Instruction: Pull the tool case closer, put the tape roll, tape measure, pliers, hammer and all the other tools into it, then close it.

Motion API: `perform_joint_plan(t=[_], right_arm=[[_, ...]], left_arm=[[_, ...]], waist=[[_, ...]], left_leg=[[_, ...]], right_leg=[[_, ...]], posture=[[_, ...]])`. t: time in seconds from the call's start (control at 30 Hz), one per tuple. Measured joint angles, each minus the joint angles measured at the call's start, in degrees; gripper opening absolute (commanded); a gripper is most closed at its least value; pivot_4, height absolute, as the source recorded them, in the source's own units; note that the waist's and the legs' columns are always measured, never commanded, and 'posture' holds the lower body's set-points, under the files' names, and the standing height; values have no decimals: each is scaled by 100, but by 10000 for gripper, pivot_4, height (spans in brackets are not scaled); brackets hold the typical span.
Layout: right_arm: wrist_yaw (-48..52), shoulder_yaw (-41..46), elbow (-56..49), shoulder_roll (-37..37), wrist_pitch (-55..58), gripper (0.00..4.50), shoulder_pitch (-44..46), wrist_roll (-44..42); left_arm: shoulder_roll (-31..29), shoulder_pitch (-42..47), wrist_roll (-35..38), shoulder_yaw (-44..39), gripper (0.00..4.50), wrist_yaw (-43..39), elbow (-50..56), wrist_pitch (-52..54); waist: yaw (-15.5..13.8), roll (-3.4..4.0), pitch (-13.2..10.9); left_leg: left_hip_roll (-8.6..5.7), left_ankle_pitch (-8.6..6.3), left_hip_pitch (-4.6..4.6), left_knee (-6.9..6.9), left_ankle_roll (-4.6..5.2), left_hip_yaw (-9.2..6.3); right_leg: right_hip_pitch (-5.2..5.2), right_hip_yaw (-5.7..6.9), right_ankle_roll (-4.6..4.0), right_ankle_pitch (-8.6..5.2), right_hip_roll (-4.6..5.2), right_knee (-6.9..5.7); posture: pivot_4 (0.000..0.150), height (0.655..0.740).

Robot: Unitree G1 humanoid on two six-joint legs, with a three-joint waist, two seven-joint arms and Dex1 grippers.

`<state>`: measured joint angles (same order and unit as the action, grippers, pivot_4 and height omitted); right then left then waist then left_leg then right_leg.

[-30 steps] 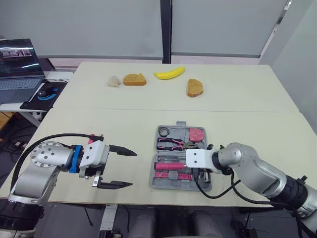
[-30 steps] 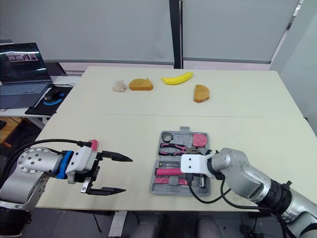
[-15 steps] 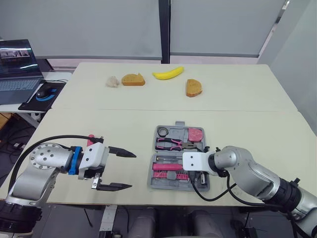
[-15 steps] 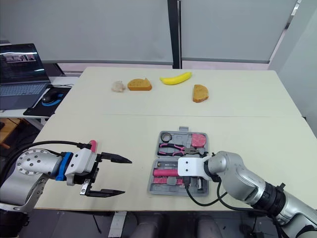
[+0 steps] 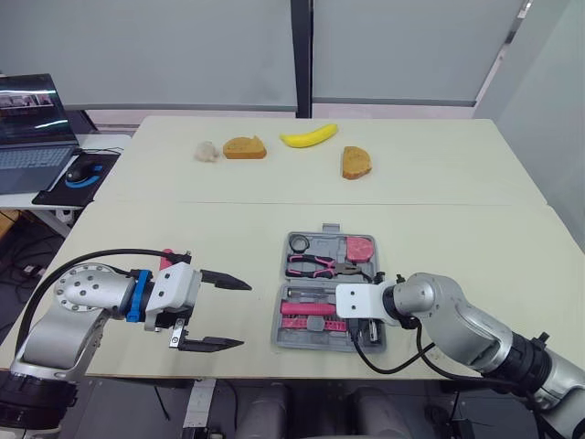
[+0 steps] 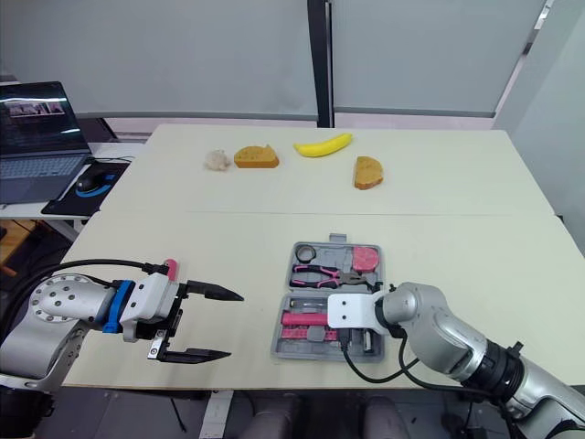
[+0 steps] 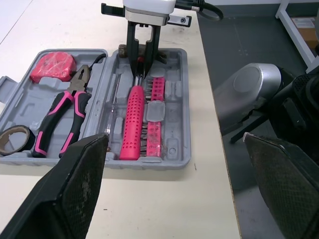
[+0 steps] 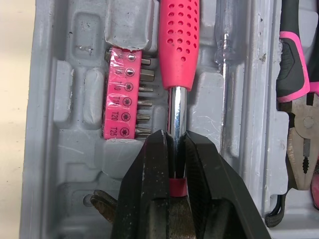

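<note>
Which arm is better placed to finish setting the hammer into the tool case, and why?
Right. The right pincer is shut on the hammer's metal shaft inside the case. The left pincer hangs open over the table, apart from the case.

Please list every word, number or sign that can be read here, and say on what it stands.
"T20": on the pink plastic strip of screwdriver bits in the grey plastic tool case.
"T25": on the same strip, beside it.
"10": same strip; the sign before it is unclear.
Black laptop screen: its text is too small to read.
</note>
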<state>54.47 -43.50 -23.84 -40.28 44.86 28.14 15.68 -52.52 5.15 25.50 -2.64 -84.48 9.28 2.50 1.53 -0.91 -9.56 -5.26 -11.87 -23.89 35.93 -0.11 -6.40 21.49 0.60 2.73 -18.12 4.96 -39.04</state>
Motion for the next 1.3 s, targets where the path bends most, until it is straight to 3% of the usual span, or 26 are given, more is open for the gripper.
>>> perform_joint_plan(t=[0.03,0.17,0.33,0.5,0.77,1.3], right_arm=[[3,4,0,1,-14,9662,-8,17],[2,13,-4,34,-51,17067,-37,117],[-25,180,-4,58,-131,17067,-38,125],[-152,994,11,381,-747,17067,-282,-365],[-92,1547,789,783,-2189,78,-722,-1243],[-437,1436,2297,1178,-3473,78,-949,-879]], left_arm=[[0,0,0,0,45000,0,0,0],[0,-1,-3,0,45000,1,0,-6],[8,-3,-16,2,45000,7,-1,-40],[37,50,-41,32,45000,12,-22,-48],[102,235,-86,117,45000,6,-139,-75],[104,233,-91,121,45000,10,-144,-74]], waist=[[0,0,0],[0,0,0],[0,0,0],[-1,-1,0],[1,-1,1],[6,-2,6]], left_leg=[[0,0,0,0,0,0],[-1,0,-1,1,0,0],[-1,0,-1,1,0,0],[-1,0,-1,1,0,-1],[0,1,4,3,0,-1],[2,1,13,2,-1,0]], right_leg=[[0,0,0,0,0,0],[-1,0,0,0,0,0],[0,0,0,0,0,0],[-4,0,0,0,0,0],[-7,0,2,2,-3,-4],[-12,-4,1,2,-7,-5]], posture=[[1500,7400],[1500,7400],[1500,7400],[1500,7400],[1500,7400],[1500,7400]])
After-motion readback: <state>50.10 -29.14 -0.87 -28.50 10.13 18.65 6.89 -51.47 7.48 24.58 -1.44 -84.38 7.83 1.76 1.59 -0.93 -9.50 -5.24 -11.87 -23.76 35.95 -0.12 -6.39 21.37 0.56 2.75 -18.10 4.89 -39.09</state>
